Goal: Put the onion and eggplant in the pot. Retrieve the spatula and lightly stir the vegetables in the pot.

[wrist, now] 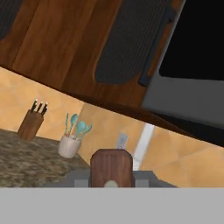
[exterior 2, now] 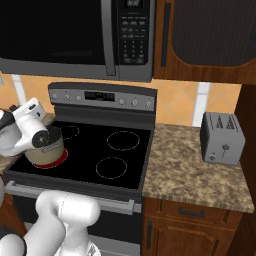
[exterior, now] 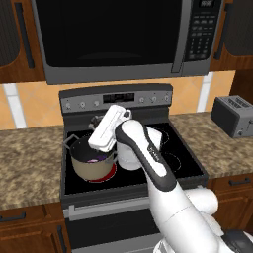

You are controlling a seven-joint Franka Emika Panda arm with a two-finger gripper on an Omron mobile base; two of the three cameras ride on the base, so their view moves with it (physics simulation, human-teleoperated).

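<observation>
Stovetop [exterior: 183, 160], black glass, fills your left base view's centre, granite counter [exterior: 27, 158] either side and a microwave [exterior: 113, 34] above. You see the pot [exterior: 91, 165] at centre left on a red-glowing burner, something purple inside. Your gripper [exterior: 94, 126] hangs over it; whether clenched or released, you cannot tell. A toaster [exterior 2: 222, 137] sits right.

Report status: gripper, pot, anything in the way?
Gripper state cannot tell; hand above pot. Pot on stove's front left burner, something purple inside, likely eggplant. Arm blocks part of pot.
</observation>
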